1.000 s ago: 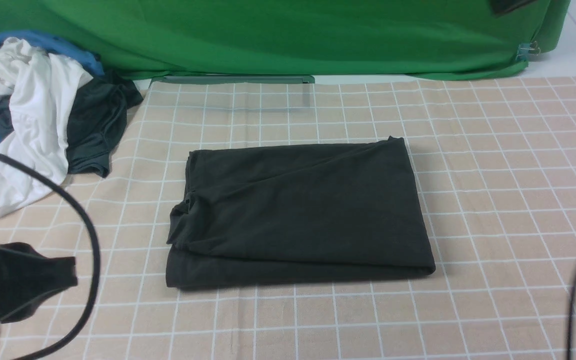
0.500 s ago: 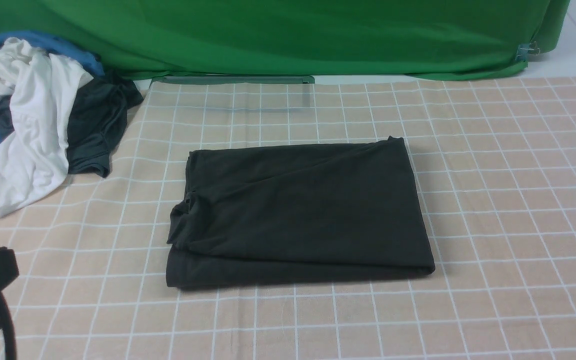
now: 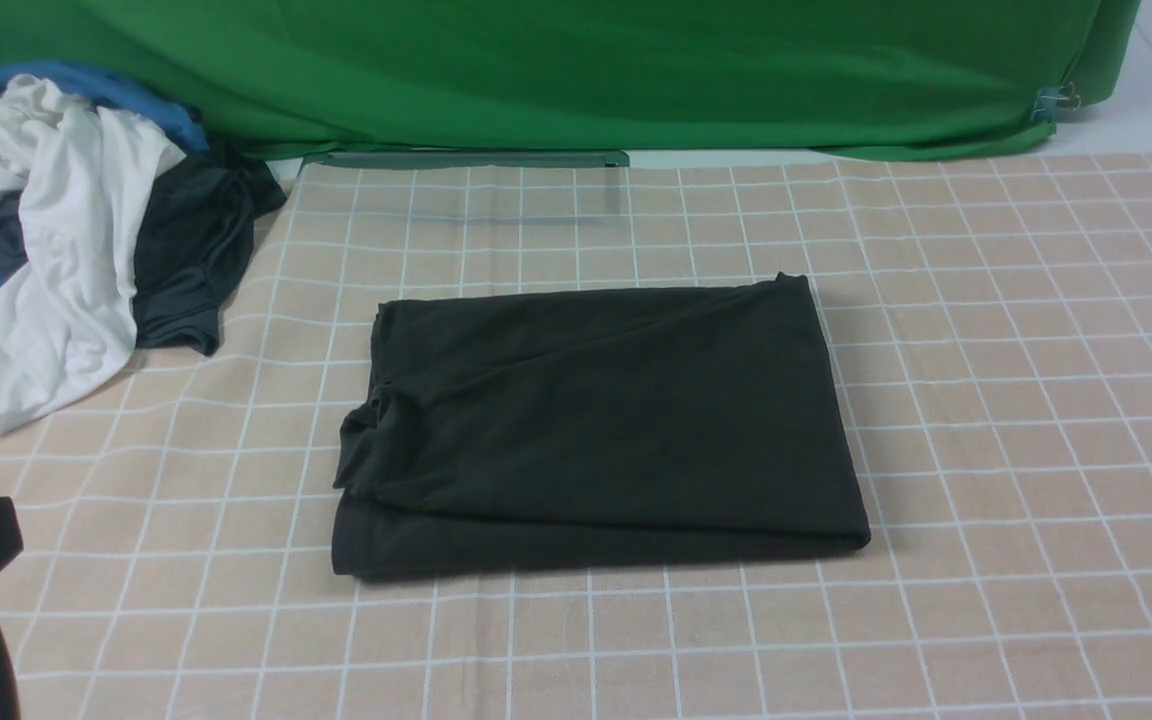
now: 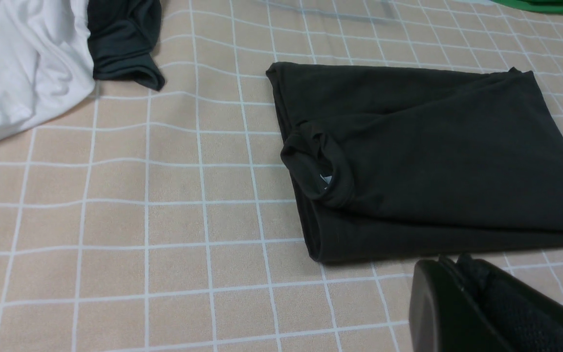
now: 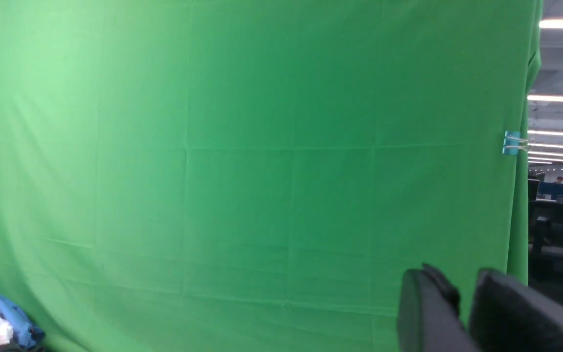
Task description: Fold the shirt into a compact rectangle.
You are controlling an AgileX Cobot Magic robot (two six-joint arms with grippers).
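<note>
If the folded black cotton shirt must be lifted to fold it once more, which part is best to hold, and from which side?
Probably the left edge of the folded black cotton shirt, near the bunched collar, approached from the robot's left. There the layers end loose and raised, easy to pinch; the right edge is a smooth, flat fold.

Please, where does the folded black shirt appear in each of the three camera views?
Front view: the black shirt lies at the picture's middle on the checked cloth.
Left wrist view: it fills the right half.
Right wrist view: not in it.
Shared landmark: the green backdrop.
</note>
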